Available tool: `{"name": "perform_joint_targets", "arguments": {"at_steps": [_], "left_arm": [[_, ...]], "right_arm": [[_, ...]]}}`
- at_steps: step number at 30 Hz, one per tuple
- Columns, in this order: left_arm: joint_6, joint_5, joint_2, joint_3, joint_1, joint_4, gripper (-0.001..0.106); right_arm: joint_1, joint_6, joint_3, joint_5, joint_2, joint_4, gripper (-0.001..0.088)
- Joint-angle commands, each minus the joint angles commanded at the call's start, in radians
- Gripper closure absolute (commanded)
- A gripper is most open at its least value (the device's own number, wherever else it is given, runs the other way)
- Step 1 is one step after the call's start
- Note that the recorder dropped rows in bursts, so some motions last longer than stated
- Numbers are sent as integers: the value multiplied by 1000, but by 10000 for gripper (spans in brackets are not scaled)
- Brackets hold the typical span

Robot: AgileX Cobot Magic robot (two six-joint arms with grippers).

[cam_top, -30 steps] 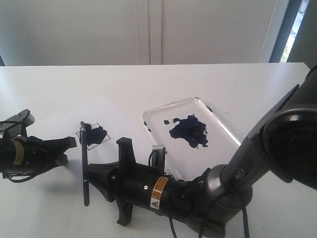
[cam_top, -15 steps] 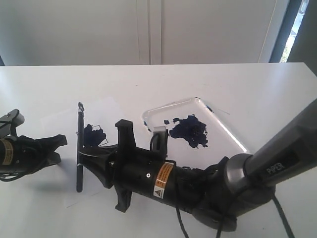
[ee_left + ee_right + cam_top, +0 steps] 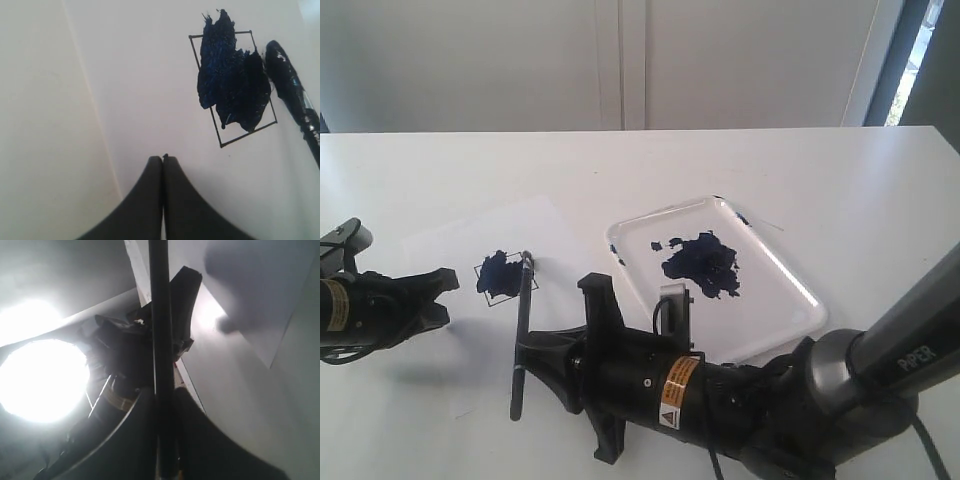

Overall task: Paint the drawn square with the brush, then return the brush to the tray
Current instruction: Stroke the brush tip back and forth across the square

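The drawn square (image 3: pixel 502 275) sits on white paper, mostly covered by a blue-black blotch; the left wrist view shows the drawn square (image 3: pixel 232 85) with thin pen lines around the paint. My right gripper (image 3: pixel 525 352) is shut on the black brush (image 3: pixel 521 325), whose wet tip lies at the square's right edge. In the left wrist view the brush (image 3: pixel 289 85) tip is just beside the square's outline. The brush (image 3: pixel 160 340) handle runs between the jaws of my right gripper (image 3: pixel 164 395). My left gripper (image 3: pixel 445 290) rests shut and empty left of the square, seen shut as left gripper (image 3: pixel 163 158). The tray (image 3: pixel 790 272) lies to the right.
The white paper sheet (image 3: pixel 445 240) lies on the white table (image 3: pixel 800 170). A blue-black paint puddle (image 3: pixel 702 264) fills the tray's middle. The right arm's body (image 3: pixel 720 400) crosses the near table in front of the tray. A wall stands behind the table.
My right gripper has shifted right and nearer with the brush; the tip has swung from beyond the square's left side to its right edge. The left gripper has barely moved.
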Motion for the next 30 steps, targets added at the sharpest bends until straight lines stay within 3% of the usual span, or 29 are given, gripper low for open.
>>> {"name": "perform_joint_targets", "arguments": {"at_steps": [8, 13, 30], "left_arm": [[0, -20, 0, 0, 0, 0, 1053], [0, -21, 0, 0, 0, 0, 1053], [0, -20, 0, 0, 0, 6, 1053]], "right_arm": [[0, 0, -5, 2, 24, 5, 868], [0, 4, -13, -65, 71, 1, 868], [26, 31, -159, -70, 117, -51, 868]]}}
